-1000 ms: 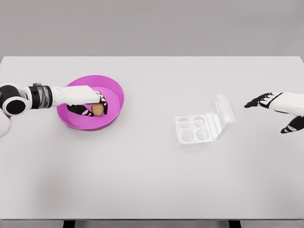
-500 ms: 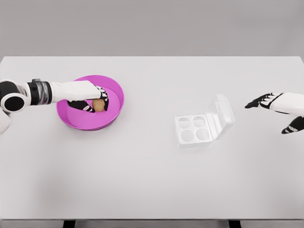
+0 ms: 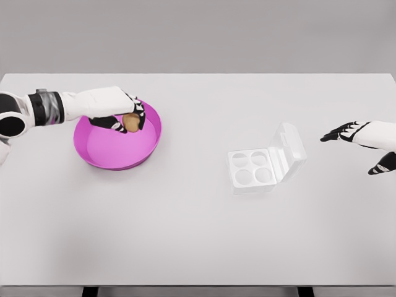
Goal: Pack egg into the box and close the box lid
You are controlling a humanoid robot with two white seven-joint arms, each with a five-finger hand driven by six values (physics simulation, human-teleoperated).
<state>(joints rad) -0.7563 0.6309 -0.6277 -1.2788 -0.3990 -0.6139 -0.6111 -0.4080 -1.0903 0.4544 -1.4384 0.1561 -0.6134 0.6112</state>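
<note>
Left hand (image 3: 117,114) curled, right hand (image 3: 365,142) spread

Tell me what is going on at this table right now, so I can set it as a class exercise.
The left hand is closed around a brown egg over the far part of the pink bowl. The clear egg box sits to the right on the white table with its lid open and all four cups empty. The right hand is at the right edge, fingers spread, holding nothing. Nothing is packed yet.
</note>
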